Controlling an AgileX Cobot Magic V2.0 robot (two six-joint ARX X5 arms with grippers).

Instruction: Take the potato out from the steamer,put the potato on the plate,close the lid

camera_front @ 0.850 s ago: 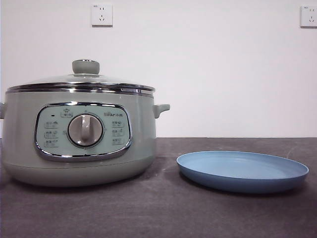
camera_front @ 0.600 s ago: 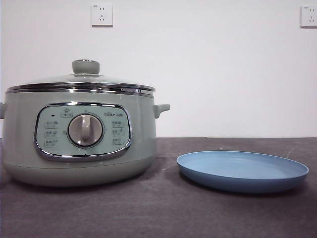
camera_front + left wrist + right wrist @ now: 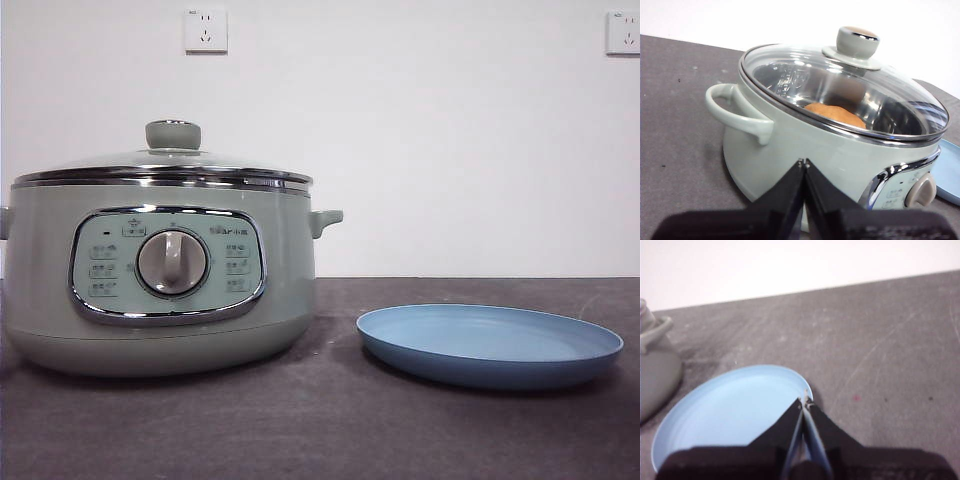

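The sage-green steamer (image 3: 160,280) stands at the left of the front view with its glass lid (image 3: 165,160) on. In the left wrist view the orange-brown potato (image 3: 836,114) shows through the lid (image 3: 840,85) inside the steamer (image 3: 790,145). The light-blue plate (image 3: 490,345) lies empty to the right of the steamer. My left gripper (image 3: 803,162) is shut and empty, close beside the steamer's wall near a side handle (image 3: 737,110). My right gripper (image 3: 804,401) is shut and empty short of the plate. Neither arm shows in the front view.
The dark grey table (image 3: 320,430) runs to a white wall with two sockets (image 3: 205,30). The steamer's front panel carries a silver dial (image 3: 172,262). The steamer's side also shows at the edge of the right wrist view (image 3: 652,370).
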